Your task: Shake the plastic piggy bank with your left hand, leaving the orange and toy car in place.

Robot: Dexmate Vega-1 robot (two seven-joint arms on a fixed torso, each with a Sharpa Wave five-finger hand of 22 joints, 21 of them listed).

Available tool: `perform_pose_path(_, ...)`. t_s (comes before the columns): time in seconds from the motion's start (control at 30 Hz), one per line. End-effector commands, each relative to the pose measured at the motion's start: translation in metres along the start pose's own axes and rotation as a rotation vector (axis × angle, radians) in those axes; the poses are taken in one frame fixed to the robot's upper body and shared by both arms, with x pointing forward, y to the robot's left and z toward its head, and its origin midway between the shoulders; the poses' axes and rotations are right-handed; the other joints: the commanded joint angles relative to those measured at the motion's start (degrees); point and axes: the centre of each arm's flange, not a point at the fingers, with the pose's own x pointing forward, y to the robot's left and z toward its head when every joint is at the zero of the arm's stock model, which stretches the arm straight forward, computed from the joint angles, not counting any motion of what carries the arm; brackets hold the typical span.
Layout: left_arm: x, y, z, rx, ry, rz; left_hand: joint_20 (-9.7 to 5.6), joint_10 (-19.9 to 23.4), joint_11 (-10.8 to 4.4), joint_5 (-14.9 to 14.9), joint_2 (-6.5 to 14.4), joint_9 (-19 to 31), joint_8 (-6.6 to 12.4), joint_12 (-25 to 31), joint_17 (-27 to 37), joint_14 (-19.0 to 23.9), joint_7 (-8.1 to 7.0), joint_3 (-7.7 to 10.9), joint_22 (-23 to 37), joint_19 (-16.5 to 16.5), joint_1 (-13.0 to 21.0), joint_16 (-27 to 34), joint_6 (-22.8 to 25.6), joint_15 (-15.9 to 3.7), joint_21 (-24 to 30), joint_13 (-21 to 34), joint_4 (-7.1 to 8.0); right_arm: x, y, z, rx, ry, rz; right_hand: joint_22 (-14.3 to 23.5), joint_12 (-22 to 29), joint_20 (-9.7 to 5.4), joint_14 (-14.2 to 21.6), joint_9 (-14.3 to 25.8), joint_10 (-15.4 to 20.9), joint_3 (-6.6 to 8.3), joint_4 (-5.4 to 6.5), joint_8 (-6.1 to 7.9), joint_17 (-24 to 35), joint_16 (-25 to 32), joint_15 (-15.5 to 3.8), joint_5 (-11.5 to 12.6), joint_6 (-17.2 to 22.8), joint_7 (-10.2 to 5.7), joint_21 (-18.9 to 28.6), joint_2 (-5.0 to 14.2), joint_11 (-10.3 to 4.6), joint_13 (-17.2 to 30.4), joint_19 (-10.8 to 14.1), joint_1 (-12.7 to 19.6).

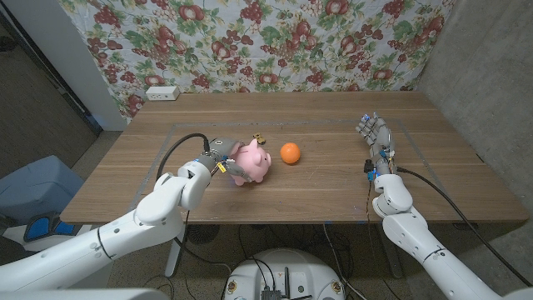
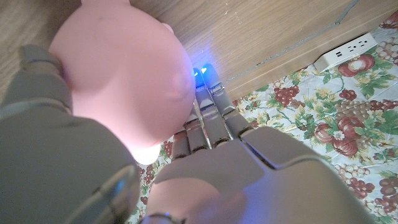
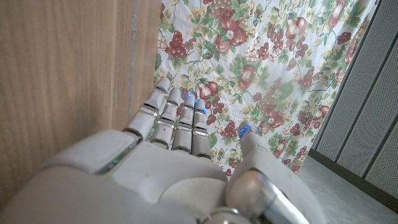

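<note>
The robot's left hand (image 1: 223,158) grips the pink piggy bank (image 1: 252,163) near the middle of the wooden counter (image 1: 333,192), its fingers (image 2: 208,106) wrapped around the body. The orange (image 1: 290,152) sits just beside the pig's snout; the toy car (image 1: 259,136) lies just behind it. The right hand (image 1: 375,137) holds nothing, fingers partly curled and side by side, near the counter's right side.
</note>
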Motion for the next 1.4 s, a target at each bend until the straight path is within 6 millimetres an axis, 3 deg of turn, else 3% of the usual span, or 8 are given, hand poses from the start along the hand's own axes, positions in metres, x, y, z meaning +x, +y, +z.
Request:
perform_pose_path(0.03, 0.000, 0.000, 0.004, 0.058, -0.031, -0.037, 0.30, 1.4, -3.52, -0.2, 9.2, -0.2, -1.24, 0.0, -1.7, -3.2, -7.72, 0.49, 0.1, -1.0, 0.5, -0.2, 4.9, -7.39, -1.5, -0.8, 0.60, -0.003, -0.002, 0.001, -0.001, -0.007, -0.002, 0.2, 0.0, 0.07, 0.6, 0.2, 0.2, 0.26, -0.02, -0.20, 0.3, 0.0, 0.00, 0.2, 0.4, -0.13, 0.5, -0.24, 0.21, 0.2, 0.3, -0.2)
perform_pose_path(0.23, 0.001, 0.000, 0.006, 0.087, -0.016, -0.075, 3.03, -8.6, -2.51, -0.2, 8.0, -0.5, -4.24, -0.1, -6.4, -12.6, -9.60, -2.33, 0.0, -4.6, -0.9, -0.3, -2.5, -3.33, -6.4, -4.0, -0.11, -0.005, -0.002, 0.001, 0.003, -0.009, -0.002, 0.2, 0.0, 0.08, 0.5, 0.2, 0.2, 0.21, 0.03, -0.20, 0.4, 0.0, 0.07, 0.2, 0.4, -0.14, 0.5, -0.26, 0.30, 0.2, 0.3, -0.3)
perform_pose_path(0.47, -0.002, 0.001, 0.008, 0.105, -0.005, -0.068, 5.29, -20.6, 0.08, 0.3, 9.2, -1.0, -5.21, 0.0, -13.1, -23.1, -11.05, -5.09, 0.1, -9.4, -2.2, 0.0, -14.4, 0.26, -14.3, -8.7, 0.28, -0.007, -0.003, 0.003, -0.001, -0.013, 0.002, 0.2, 0.0, 0.18, 0.5, 0.2, 0.1, 0.16, 0.08, -0.20, 0.5, 0.0, 0.12, 0.2, 0.4, -0.11, 0.5, -0.30, 0.19, 0.2, 0.4, -0.4)
perform_pose_path(0.67, -0.004, 0.002, 0.008, 0.112, -0.002, -0.064, 7.40, -26.8, 1.23, 0.4, 9.8, -1.1, -4.71, 0.3, -15.6, -30.6, -10.93, -5.92, 0.1, -14.5, -3.0, -0.3, -18.3, 3.84, -19.8, -11.1, 0.46, -0.009, -0.004, 0.003, 0.004, -0.014, -0.002, 0.2, 0.0, 0.25, 0.5, 0.2, 0.2, 0.11, 0.12, -0.19, 0.5, 0.0, 0.18, 0.2, 0.4, -0.13, 0.5, -0.32, 0.31, 0.2, 0.4, -0.5)
perform_pose_path(0.83, -0.005, 0.003, 0.009, 0.118, 0.004, -0.072, 9.83, -33.9, 4.17, 0.5, 10.0, -1.1, -4.77, 0.4, -16.3, -39.3, -10.69, -6.62, 0.2, -20.5, -4.8, -0.2, -23.9, 7.56, -25.9, -13.0, 0.66, -0.010, -0.004, 0.004, 0.001, -0.015, 0.001, 0.2, 0.0, 0.26, 0.5, 0.2, 0.2, 0.07, 0.17, -0.20, 0.5, 0.0, 0.17, 0.1, 0.3, -0.08, 0.5, -0.34, 0.31, 0.2, 0.3, -0.6)
perform_pose_path(0.93, -0.005, 0.004, 0.008, 0.122, 0.013, -0.074, 11.59, -40.1, 5.30, 0.6, 10.2, -1.1, -5.46, 0.2, -16.4, -46.1, -10.24, -7.02, 0.2, -25.9, -6.2, -0.5, -30.6, 9.74, -30.4, -13.9, 0.81, -0.010, -0.005, 0.004, 0.002, -0.014, 0.000, 0.2, 0.0, 0.28, 0.5, 0.2, 0.1, 0.05, 0.19, -0.20, 0.5, 0.0, 0.12, 0.1, 0.3, -0.07, 0.5, -0.34, 0.24, 0.2, 0.4, -0.7)
perform_pose_path(1.13, -0.007, 0.006, 0.006, 0.103, 0.005, -0.064, 13.41, -51.4, 7.38, 0.7, 11.0, -1.1, -5.34, 0.3, -16.3, -57.9, -9.17, -7.67, 0.4, -34.2, -10.2, -0.5, -41.2, 12.08, -37.7, -14.5, 1.59, -0.011, -0.005, 0.005, -0.001, -0.011, -0.002, 0.2, 0.0, 0.33, 0.5, 0.2, 0.2, 0.00, 0.25, -0.19, 0.5, 0.0, 0.30, 0.1, 0.4, -0.06, 0.5, -0.36, 0.34, 0.2, 0.3, -0.8)
perform_pose_path(1.4, -0.007, 0.012, -0.003, -0.015, -0.071, -0.076, 14.42, -56.7, 8.56, 1.0, 11.4, -1.1, -5.47, 0.5, -16.0, -62.6, -9.18, -9.10, 0.6, -38.3, -15.3, 0.0, -46.9, 13.11, -41.3, -14.6, 3.40, -0.011, -0.004, 0.003, -0.001, -0.007, -0.003, 0.2, 0.0, 0.40, 0.5, 0.2, 0.1, -0.07, 0.32, -0.21, 0.5, 0.0, 0.31, 0.1, 0.3, -0.03, 0.5, -0.39, 0.34, 0.2, 0.4, -0.9)
